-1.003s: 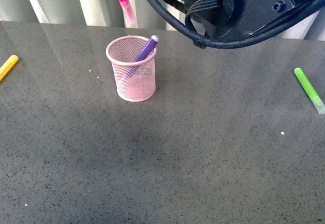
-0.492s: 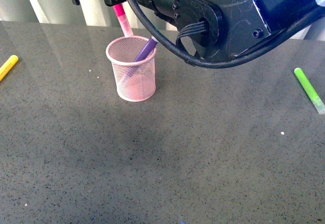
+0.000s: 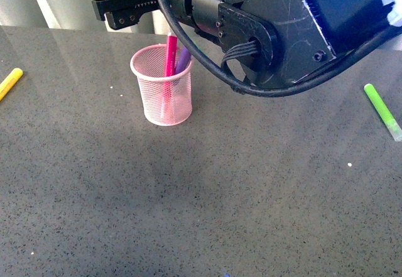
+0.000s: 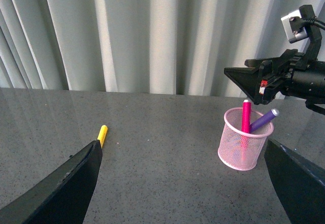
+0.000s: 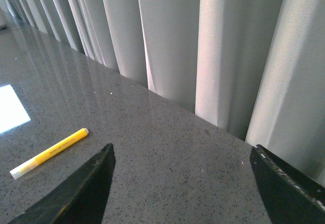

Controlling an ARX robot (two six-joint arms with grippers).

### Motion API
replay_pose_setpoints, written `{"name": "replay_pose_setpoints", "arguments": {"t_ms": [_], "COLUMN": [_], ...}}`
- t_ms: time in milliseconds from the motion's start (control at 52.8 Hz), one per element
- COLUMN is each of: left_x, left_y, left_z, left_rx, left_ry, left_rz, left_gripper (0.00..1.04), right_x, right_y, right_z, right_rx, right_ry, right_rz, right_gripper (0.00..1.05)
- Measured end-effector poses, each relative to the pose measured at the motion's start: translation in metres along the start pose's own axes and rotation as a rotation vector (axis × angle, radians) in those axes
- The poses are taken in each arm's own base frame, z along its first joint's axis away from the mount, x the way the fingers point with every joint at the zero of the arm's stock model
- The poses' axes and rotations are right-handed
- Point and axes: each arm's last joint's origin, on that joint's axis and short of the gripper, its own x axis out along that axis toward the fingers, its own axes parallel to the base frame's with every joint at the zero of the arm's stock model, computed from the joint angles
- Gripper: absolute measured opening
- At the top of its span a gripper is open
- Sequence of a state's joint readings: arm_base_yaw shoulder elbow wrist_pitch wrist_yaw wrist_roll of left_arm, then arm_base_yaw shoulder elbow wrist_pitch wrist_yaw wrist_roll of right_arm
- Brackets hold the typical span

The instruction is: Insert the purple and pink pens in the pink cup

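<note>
A: Where is the right gripper (image 3: 125, 10), and is it holding anything?

B: It hangs just above the far rim of the pink cup (image 3: 161, 101), its black fingers reaching toward the robot's left in the front view. In its own wrist view the 2 fingers (image 5: 76, 196) stand wide apart with nothing between them, only the table (image 5: 167, 178) and the curtain (image 5: 228, 46) beyond. So it is spread wide and grips nothing.

A: And the pink pen?

B: The pink pen (image 3: 169, 57) stands almost upright inside the cup, its top poking above the rim just below the gripper. From the left wrist view the pen (image 4: 246, 122) and the gripper (image 4: 244, 79) are clearly apart, with a small gap between them.

A: The purple one?

B: The purple pen (image 3: 183, 60) is in the same cup, leaning against the rim on the robot's right side, right beside the pink pen. In the left wrist view its pale cap (image 4: 274, 113) sticks out past the rim.

A: What about the left gripper?

B: The left gripper (image 4: 183, 183) shows only in its own wrist view. Its 2 dark fingers sit at the picture's lower corners, far apart, holding nothing, well away from the cup (image 4: 245, 148).

A: Anything else on the table?

B: A yellow marker (image 3: 10, 82) lies near the table's left edge, and a lime-green marker (image 3: 382, 110) lies near the right edge, both well apart from the cup.
</note>
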State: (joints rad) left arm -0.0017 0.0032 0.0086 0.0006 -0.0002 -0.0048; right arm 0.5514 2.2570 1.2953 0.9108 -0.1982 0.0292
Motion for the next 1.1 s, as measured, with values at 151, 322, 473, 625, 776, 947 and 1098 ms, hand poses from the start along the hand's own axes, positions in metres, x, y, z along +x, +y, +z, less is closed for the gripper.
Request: {"name": "replay_pose_setpoints", "arguments": {"t_ms": [151,322,473,625,776,947,1098], "left_x": [0.000,0.000,0.000,0.000,0.000,0.000,0.000], "left_y": [0.000,0.000,0.000,0.000,0.000,0.000,0.000], "left_z": [0.000,0.000,0.000,0.000,0.000,0.000,0.000], "left_rx": [0.000,0.000,0.000,0.000,0.000,0.000,0.000], "left_ry": [0.000,0.000,0.000,0.000,0.000,0.000,0.000], "left_rz": [0.000,0.000,0.000,0.000,0.002,0.000,0.000], "left_gripper": [0.98,0.98,0.98,0.98,0.98,0.98,0.98], "right_x": [-0.016,-0.047,-0.064,-0.065,-0.134,-0.197,-0.232], "right_y": [-0.010,-0.033,-0.048,-0.045,-0.050,-0.055,-0.048], "right_z": [0.023,0.046,0.056,0.056,0.045,0.039,0.029], "right_rx": [0.002,-0.020,-0.029,-0.035,-0.033,-0.030,-0.028], "right_ry": [-0.016,0.011,0.030,0.016,-0.063,-0.066,-0.045], "right_rz": [-0.115,-0.312,-0.422,-0.464,-0.714,-0.756,-0.736], "right_gripper": [0.97,0.98,0.98,0.95,0.61,0.33,0.10]}}
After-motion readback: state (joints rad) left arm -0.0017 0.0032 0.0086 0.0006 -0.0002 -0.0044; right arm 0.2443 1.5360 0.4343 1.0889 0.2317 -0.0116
